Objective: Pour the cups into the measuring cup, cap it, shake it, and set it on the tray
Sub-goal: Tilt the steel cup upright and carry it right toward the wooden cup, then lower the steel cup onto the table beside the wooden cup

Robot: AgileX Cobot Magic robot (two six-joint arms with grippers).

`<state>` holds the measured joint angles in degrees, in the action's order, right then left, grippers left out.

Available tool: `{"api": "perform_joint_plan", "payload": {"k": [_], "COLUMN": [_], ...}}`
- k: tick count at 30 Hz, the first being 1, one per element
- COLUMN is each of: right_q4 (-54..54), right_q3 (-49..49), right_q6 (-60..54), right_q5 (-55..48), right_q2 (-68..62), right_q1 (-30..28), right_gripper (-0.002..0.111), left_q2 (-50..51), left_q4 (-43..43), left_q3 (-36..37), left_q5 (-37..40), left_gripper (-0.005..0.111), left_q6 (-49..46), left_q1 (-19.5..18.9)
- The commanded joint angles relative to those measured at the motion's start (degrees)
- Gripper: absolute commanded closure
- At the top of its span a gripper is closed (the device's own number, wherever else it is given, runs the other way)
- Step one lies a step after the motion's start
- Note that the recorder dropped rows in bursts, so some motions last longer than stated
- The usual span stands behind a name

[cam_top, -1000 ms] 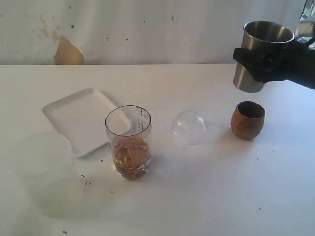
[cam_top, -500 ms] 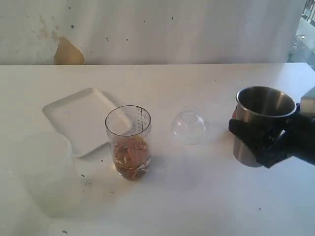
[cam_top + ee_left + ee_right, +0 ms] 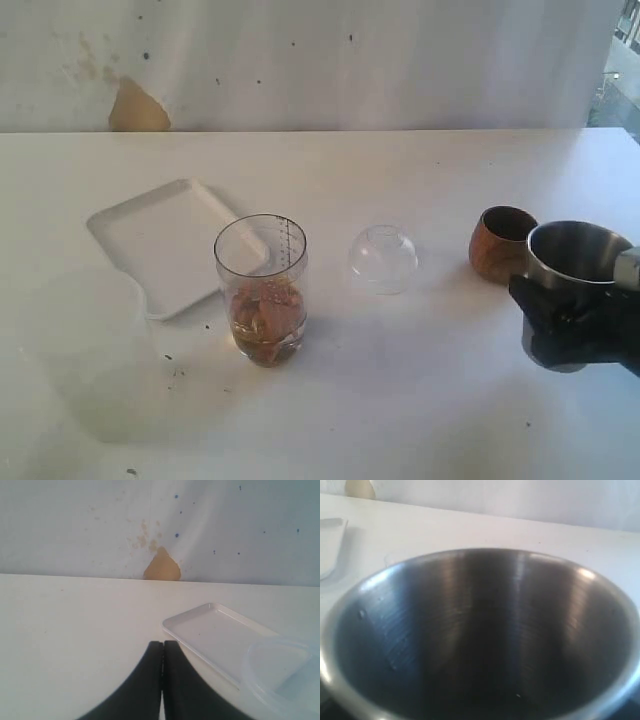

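Steel tumbler: held upright at the right edge of the exterior view, mouth up, just beside the wooden cup. Its inside, as seen in the right wrist view, looks empty and bare.
Right gripper: its black jaws are clamped around the lower body of the steel tumbler. Whether the tumbler's base touches the table cannot be told, since the base is hidden by the gripper.
Wooden cup: stood upright on the table, between the dome cap and the steel tumbler, untouched.
Measuring cup: stood upright near the table's middle, uncapped, with its printed scale turned to the right. A brownish fill is seen in its lower part.
Dome cap: set on the table to the right of the measuring cup, apart from it.
Tray: laid flat to the left of and behind the measuring cup, with nothing resting on it.
Cloudy plastic cup: placed at the tray's near edge, faintly seen.
Left gripper: its jaws are pressed together with nothing between them, held over bare table short of the tray.
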<state>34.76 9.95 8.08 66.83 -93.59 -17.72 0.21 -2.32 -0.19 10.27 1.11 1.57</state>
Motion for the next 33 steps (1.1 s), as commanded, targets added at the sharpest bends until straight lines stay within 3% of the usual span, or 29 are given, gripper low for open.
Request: {"api": "perform_joint_plan", "payload": {"k": [1,10,19,24,30,33], "right_q4": [-0.6,5.4,28.3,30.0,33.3,33.0], "right_q3": [3.0,9.2,16.3,16.5,22.7,23.6], "right_q6": [-1.9,-3.3,6.3,6.1,7.1,7.1], "right_q5": [3.1,3.1,3.1,3.1,3.1,3.1], "right_q2": [-5.4,-8.2,-12.9,-16.0,-19.3,-19.9], "right_q1": [0.0,0.0,0.0,0.0,7.1,7.5], "right_gripper": [0.108,0.108,0.108,0.108,0.108,0.108], "left_q2": [-0.2,-0.2,-0.2,-0.2,-0.2,-0.2], "left_q4": [-0.3,-0.3,-0.3,-0.3,-0.3,-0.3], "left_q3": [0.2,0.2,0.2,0.2,0.2,0.2], "left_q5": [-0.4,-0.4,-0.4,-0.4,-0.4,-0.4], "left_gripper": [0.106,0.106,0.106,0.106,0.106,0.106], "left_q6": [0.1,0.1,0.1,0.1,0.1,0.1], "left_q1": [-0.2,-0.2,-0.2,-0.2,-0.2,-0.2]}}
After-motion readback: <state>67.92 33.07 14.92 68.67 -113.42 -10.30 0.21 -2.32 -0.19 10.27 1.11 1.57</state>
